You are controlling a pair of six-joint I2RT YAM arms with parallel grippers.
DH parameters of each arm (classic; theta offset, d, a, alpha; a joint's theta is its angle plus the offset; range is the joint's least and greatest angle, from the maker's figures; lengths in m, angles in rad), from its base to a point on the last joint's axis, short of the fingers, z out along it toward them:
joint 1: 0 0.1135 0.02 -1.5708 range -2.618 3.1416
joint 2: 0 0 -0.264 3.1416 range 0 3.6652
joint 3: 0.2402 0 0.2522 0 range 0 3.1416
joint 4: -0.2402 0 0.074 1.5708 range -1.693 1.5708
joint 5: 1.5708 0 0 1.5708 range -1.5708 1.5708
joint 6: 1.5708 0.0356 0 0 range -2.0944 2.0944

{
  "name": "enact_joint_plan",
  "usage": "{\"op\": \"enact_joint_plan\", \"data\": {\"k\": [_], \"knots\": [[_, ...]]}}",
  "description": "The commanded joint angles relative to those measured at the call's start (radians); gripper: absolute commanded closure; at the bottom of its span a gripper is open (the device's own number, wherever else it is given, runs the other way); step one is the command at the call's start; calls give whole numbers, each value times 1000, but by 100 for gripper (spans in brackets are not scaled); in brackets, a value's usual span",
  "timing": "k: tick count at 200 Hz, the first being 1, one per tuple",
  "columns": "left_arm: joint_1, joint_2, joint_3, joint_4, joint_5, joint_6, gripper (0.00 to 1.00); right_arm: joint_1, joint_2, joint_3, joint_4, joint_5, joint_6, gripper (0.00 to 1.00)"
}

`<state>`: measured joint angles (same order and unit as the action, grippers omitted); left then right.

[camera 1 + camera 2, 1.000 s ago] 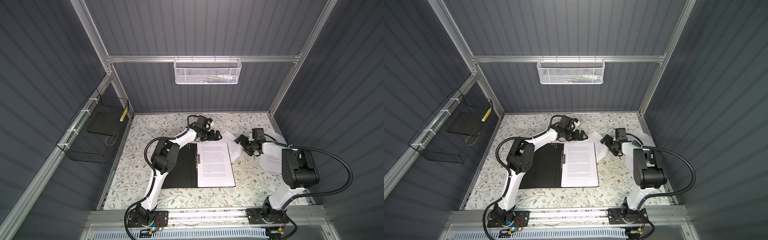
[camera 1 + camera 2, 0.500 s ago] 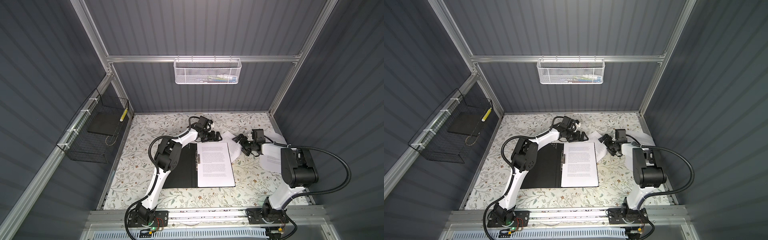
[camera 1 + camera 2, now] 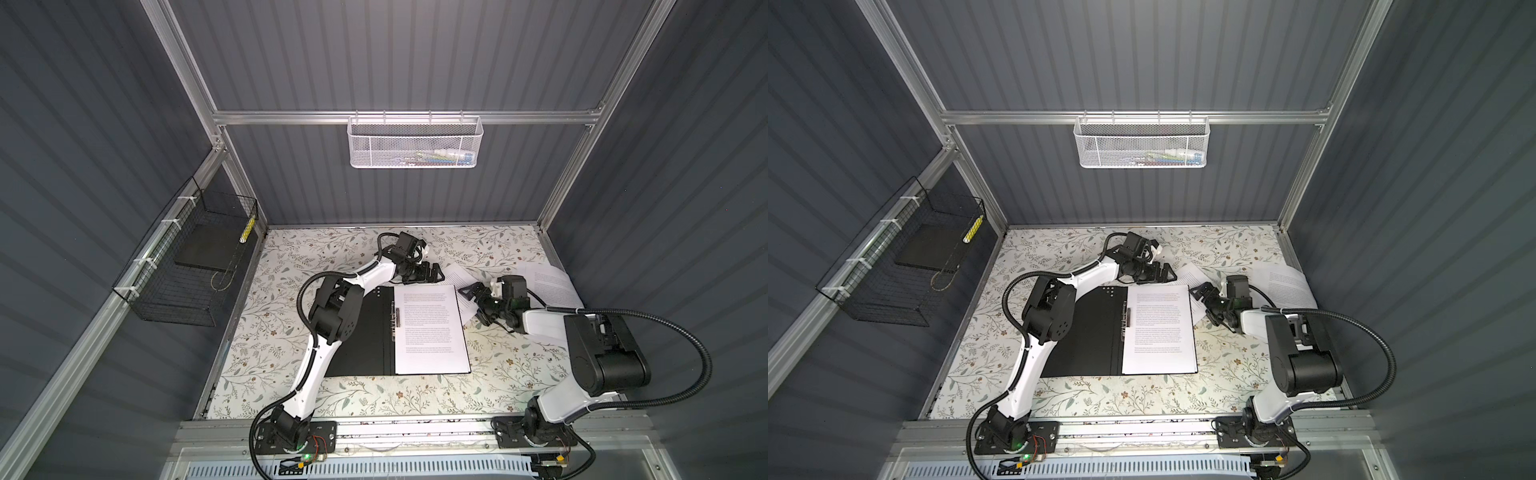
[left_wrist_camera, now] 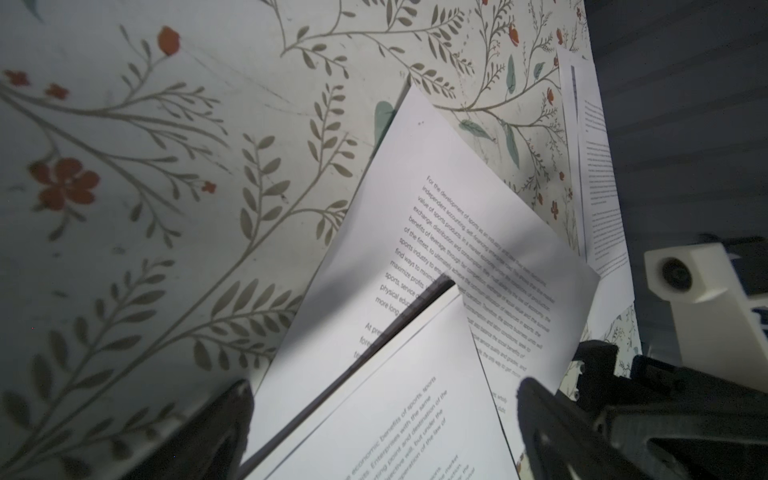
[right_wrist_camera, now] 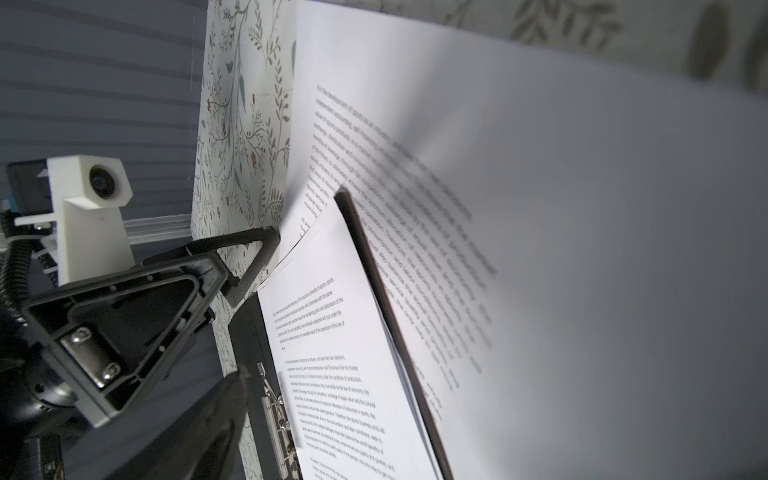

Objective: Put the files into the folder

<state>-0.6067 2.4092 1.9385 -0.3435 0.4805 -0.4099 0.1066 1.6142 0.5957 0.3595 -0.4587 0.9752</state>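
Right wrist view: locate next file (image 5: 561, 187), lying partly under far corner of open folder (image 5: 249, 345). With right gripper (image 3: 473, 305) jaws apart, gripping nothing, pinch free edge only. Hold left gripper (image 3: 426, 274), spread wide and empty, clear.

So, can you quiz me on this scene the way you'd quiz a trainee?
1. True or false: a printed white paper sheet lies on the right half of the open flat black-lined folder.
2. Relative to the floral-patterned table, the white wire-mesh basket hangs: A) above its far edge, B) under it, C) at its near edge.
3. Are the jaws of the left tool open or shut?
Key: 1 true; 2 A; 3 open.
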Motion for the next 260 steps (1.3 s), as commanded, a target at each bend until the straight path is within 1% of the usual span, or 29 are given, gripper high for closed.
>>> {"op": "enact_joint_plan", "data": {"k": [1,17,20,28,51,78,104,116,142,169,210,226,260], "knots": [[10,9,-36,-11,23,4,0,10,7,-65,88,75,71,20],[15,-7,-57,12,33,-8,0,19,12,-100,158,112,107,28],[16,-11,-61,17,36,-11,0,21,14,-104,167,148,111,29],[19,-16,-65,25,42,-15,0,30,18,-118,198,175,123,33],[22,-23,-62,29,46,-24,0,63,15,-149,264,246,145,39],[25,-19,-55,30,56,-27,0,98,22,-152,278,304,138,46],[30,-22,-58,34,66,-33,0,115,36,-182,326,341,148,67],[32,-28,-64,44,72,-39,0,120,42,-192,346,353,146,79],[34,-50,-59,57,102,-43,0,130,44,-207,394,380,120,100],[38,-106,-36,59,123,-39,0,128,2,-171,332,399,52,100],[39,-244,-14,71,145,-43,0,107,-125,-69,139,436,-96,100],[39,-321,-64,95,129,-44,0,95,-181,-17,44,459,-179,100],[39,-495,-249,137,44,-33,0,71,-303,120,-146,473,-352,100]]}}
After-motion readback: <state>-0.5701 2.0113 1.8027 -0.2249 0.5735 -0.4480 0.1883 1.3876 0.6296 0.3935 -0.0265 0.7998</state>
